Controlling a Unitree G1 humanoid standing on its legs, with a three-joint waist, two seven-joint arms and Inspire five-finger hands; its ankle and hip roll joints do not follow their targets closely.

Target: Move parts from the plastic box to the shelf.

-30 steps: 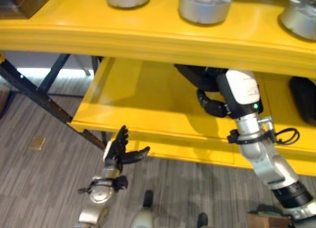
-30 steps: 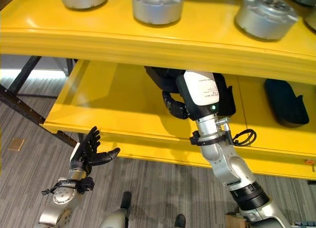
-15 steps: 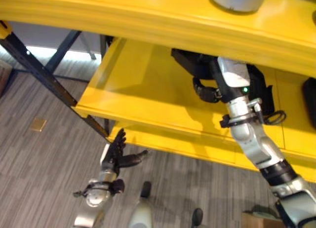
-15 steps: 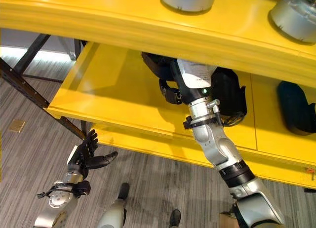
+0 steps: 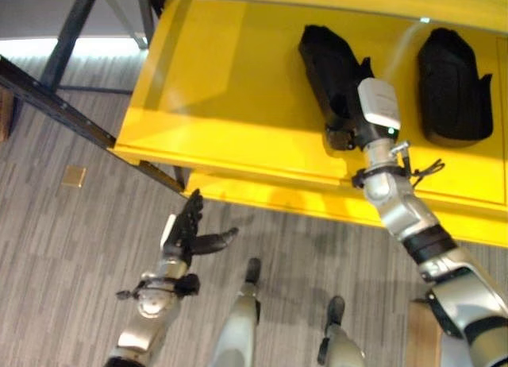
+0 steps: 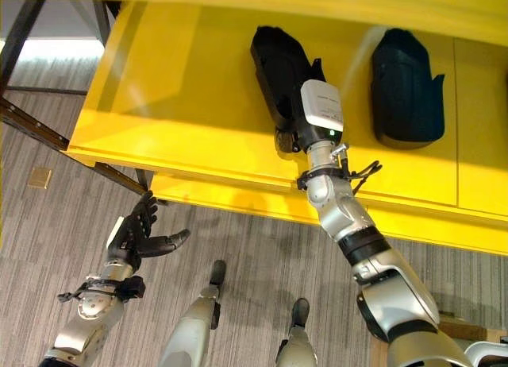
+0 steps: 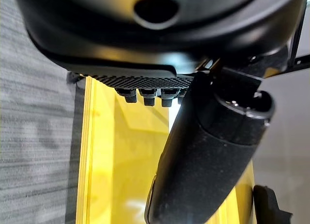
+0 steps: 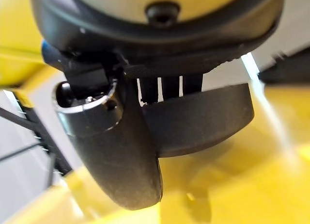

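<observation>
- Yellow shelf (image 5: pixel 238 137) ran across the scene above a grey striped floor (image 5: pixel 63 248), with one black part lying on it and another held over it.
- One black part (image 6: pixel 278 73) was held in the right hand (image 5: pixel 343 133); a second part (image 6: pixel 405 85) sat well apart to its right.
- Right hand reached onto the shelf with that part; the wrist view showed the thumb against its dark curved edge, and the grip was closed.
- Half a second earlier that part was deeper under the upper shelf; the camera had shifted, so placement seemed nearly done.
- Left hand (image 5: pixel 189 233) hung empty over the floor, fingers spread.
</observation>
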